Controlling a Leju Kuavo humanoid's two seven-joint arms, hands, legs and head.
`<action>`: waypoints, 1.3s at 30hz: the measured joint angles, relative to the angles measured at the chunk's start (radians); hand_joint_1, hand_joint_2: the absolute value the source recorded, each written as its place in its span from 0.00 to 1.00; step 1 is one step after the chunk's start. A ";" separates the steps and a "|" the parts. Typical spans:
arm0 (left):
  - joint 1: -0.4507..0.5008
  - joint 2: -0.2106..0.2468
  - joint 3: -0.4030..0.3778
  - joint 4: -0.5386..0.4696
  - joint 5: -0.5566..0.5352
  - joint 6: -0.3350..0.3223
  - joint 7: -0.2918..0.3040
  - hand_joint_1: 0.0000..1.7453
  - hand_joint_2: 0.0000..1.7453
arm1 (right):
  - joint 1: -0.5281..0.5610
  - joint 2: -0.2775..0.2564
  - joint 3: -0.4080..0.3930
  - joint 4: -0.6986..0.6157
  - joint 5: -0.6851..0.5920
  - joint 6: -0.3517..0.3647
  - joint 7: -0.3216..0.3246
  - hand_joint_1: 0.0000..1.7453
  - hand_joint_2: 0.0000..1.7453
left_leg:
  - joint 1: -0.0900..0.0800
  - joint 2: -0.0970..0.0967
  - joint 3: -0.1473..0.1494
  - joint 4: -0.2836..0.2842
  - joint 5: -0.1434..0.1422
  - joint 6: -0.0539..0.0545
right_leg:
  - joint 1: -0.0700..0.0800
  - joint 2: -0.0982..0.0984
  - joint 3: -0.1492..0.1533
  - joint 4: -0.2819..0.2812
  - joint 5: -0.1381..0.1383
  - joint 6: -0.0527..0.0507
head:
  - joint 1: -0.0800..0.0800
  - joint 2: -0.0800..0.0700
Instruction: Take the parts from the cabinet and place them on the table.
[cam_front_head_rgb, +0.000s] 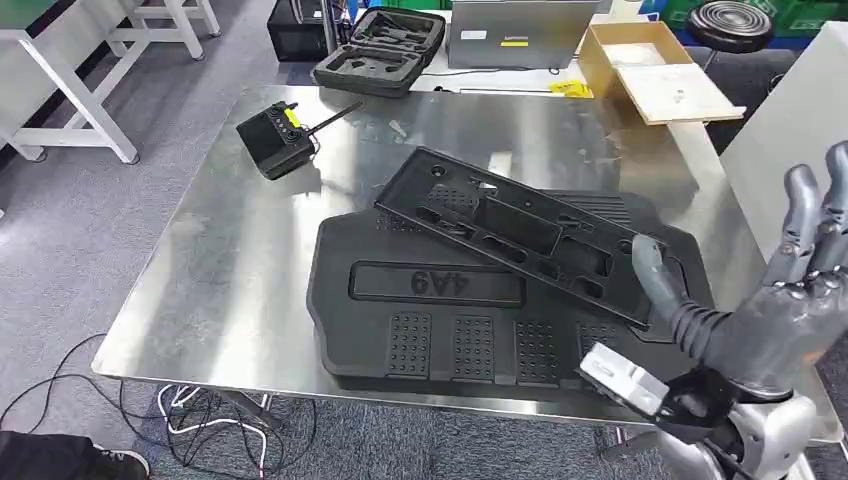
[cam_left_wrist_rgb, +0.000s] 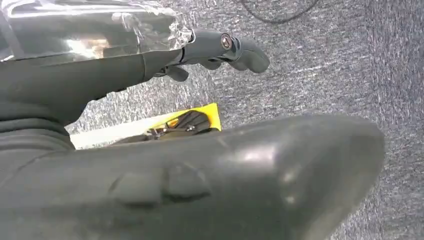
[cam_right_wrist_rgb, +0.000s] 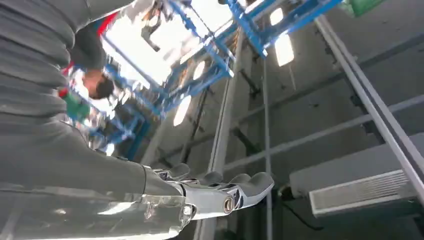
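Two black plastic parts lie on the steel table (cam_front_head_rgb: 235, 265). The large flat panel (cam_front_head_rgb: 440, 325), marked 4A9, sits near the front edge. A narrower slotted frame part (cam_front_head_rgb: 520, 232) rests slanted across the panel's back right half. My right hand (cam_front_head_rgb: 775, 300) is raised beside the panel's right end, fingers spread upward, holding nothing; the right wrist view has its fingers (cam_right_wrist_rgb: 222, 192) against the ceiling. In the left wrist view my left hand (cam_left_wrist_rgb: 215, 47) hangs over grey carpet with its fingers loosely extended and nothing in them.
A black remote with an antenna (cam_front_head_rgb: 280, 135) sits at the table's back left. Behind the table are an open black case (cam_front_head_rgb: 380, 50), a laptop (cam_front_head_rgb: 515, 30) and a cardboard box (cam_front_head_rgb: 650, 65). A white cabinet side (cam_front_head_rgb: 800, 120) stands at right. Cables (cam_front_head_rgb: 200, 415) lie under the front edge.
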 joint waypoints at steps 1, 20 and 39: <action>0.000 0.000 0.000 0.000 0.000 0.002 0.000 0.00 0.00 | 0.002 0.017 -0.006 0.000 -0.012 0.000 -0.018 0.00 1.00 | 0.000 0.000 0.000 0.000 0.000 0.000 | 0.000 0.000 0.000 0.000 0.000 0.000 | 0.000 0.000; -0.002 -0.015 0.000 -0.002 -0.006 0.054 0.001 0.00 1.00 | 0.019 0.243 -0.080 0.074 -0.234 -0.003 -0.259 0.00 1.00 | 0.046 0.010 0.035 -0.064 0.036 -0.001 | -0.038 -0.001 -0.077 0.190 -0.077 0.068 | 0.021 0.000; -0.007 -0.013 0.000 -0.005 -0.012 0.056 0.005 0.00 1.00 | 0.007 0.303 -0.082 0.138 -0.242 -0.003 -0.272 0.00 1.00 | -0.015 0.008 0.047 0.023 -0.062 0.046 | 0.008 -0.003 -0.054 0.035 0.027 -0.005 | -0.016 0.000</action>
